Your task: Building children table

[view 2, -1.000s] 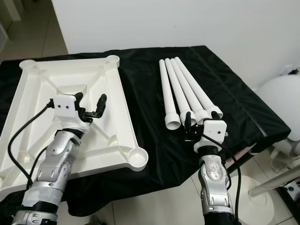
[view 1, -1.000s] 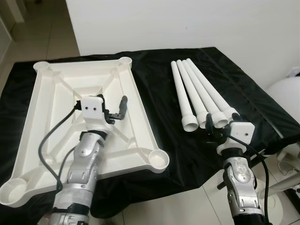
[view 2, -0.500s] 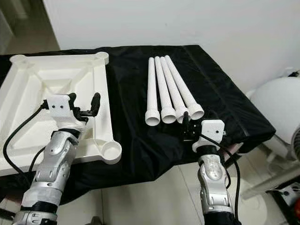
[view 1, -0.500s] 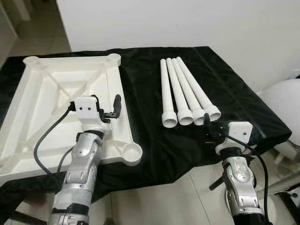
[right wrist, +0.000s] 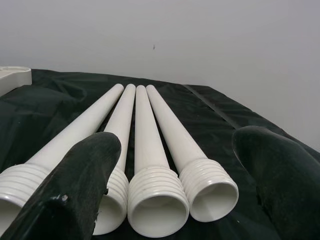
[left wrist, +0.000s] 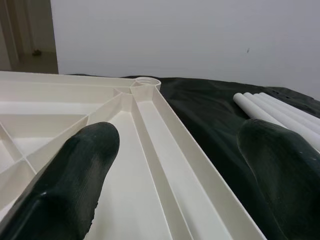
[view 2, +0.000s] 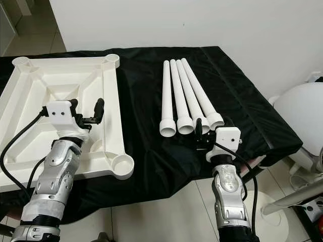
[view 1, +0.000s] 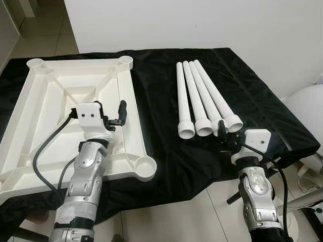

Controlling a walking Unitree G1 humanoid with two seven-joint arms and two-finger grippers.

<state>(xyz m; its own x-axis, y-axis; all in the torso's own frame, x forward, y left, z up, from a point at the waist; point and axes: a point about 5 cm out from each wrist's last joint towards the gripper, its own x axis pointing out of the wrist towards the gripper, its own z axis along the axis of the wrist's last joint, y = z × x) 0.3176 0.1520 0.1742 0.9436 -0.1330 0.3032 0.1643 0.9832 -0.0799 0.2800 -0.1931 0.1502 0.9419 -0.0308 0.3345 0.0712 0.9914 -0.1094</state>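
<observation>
1. White tabletop (view 1: 60,101) lying upside down on the left part of the desk (view 1: 161,80), ribbed underside facing up, round leg sockets at its corners, near edge overhanging the desk's front.
2. Four white legs (view 1: 202,98) lying side by side on the right part of the desk, touching one another, threaded open ends toward the robot, well apart from the tabletop.
3. Black cloth (view 2: 146,151) covering the desk and hanging over the front edge.
4. Left pincer (view 1: 112,112) hovering over the tabletop's right-hand portion, released, fingers (left wrist: 75,170) spread wide, nothing between them.
5. Right pincer (view 2: 201,132) just at the near ends of the legs, released, fingers (right wrist: 80,175) spread either side of the threaded ends, grasping nothing.
6. White wall (view 1: 202,25) behind the desk; tiled floor (view 2: 166,212) below its front edge.
</observation>
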